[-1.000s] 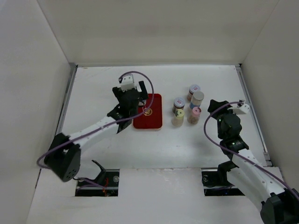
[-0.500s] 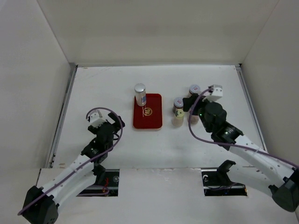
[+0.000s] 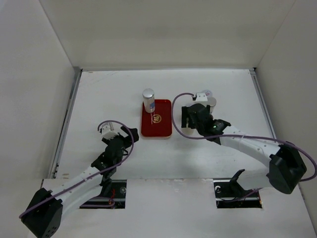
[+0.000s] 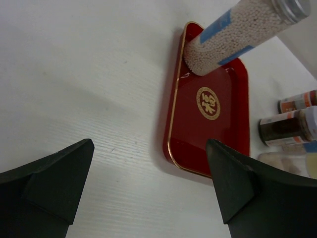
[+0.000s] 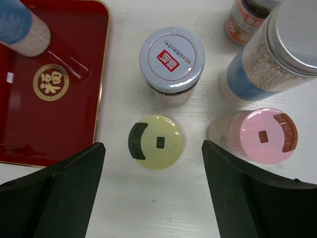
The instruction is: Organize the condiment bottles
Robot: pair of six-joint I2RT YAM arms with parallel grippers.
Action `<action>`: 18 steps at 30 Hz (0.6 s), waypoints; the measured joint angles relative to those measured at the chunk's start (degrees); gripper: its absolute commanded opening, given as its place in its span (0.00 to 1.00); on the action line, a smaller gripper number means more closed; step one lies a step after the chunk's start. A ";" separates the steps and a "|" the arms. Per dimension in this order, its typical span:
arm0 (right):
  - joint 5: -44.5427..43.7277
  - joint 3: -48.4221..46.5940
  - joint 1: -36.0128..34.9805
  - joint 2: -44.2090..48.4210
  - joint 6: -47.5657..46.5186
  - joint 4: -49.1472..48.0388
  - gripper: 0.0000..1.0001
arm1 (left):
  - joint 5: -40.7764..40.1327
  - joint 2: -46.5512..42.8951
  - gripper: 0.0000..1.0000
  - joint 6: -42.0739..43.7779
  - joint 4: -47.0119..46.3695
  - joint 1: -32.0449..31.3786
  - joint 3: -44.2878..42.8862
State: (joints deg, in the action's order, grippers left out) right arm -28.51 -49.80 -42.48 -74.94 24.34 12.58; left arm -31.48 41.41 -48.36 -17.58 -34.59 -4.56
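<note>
One condiment bottle (image 3: 148, 97) with a silver cap and pale beads stands upright at the back left of the red tray (image 3: 162, 127); the left wrist view shows this tray bottle (image 4: 233, 34) too. My left gripper (image 4: 149, 148) is open over bare table, near-left of the tray and holding nothing. My right gripper (image 5: 153, 146) hangs open over the bottle cluster. Its fingers stand either side of the yellow-green capped bottle (image 5: 166, 148) without touching it. Around it are a purple-rimmed white cap (image 5: 172, 57), a pink cap (image 5: 262, 135) and a tall silver-capped bottle (image 5: 292, 34).
Another small bottle with an orange label (image 5: 245, 17) stands behind the cluster. In the top view my right arm (image 3: 237, 141) covers most of the cluster. White walls enclose the table on three sides, and the tray's red edge (image 5: 101, 99) lies just left of the cluster.
My left gripper has pulled back from the tray toward the near left, leaving the silver-capped bottle standing there. My right gripper has swung left over the cluster and opened.
</note>
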 measured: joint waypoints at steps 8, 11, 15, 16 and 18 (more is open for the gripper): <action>-0.15 -2.64 0.09 -6.91 -0.13 0.66 0.71 | -2.47 0.48 1.00 -0.09 -2.95 -0.28 0.00; -0.26 -2.67 0.48 -8.33 -0.35 0.55 0.54 | -2.51 1.27 1.00 -0.13 -3.56 1.14 0.04; -1.27 -2.82 0.35 -8.92 -0.63 0.15 0.46 | -2.34 2.49 1.00 -0.22 -4.04 2.25 0.11; -1.99 -2.89 0.02 -8.79 -0.85 0.31 0.45 | -2.29 2.67 1.00 -0.24 -4.28 2.54 0.11; -3.56 -3.30 -1.18 -8.13 -1.49 0.87 0.45 | -2.16 2.82 1.00 -0.33 -4.66 3.15 0.11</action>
State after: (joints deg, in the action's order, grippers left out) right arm -32.08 -53.10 -43.66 -83.07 22.85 13.45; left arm -33.65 44.23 -48.69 -22.24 -31.44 -4.45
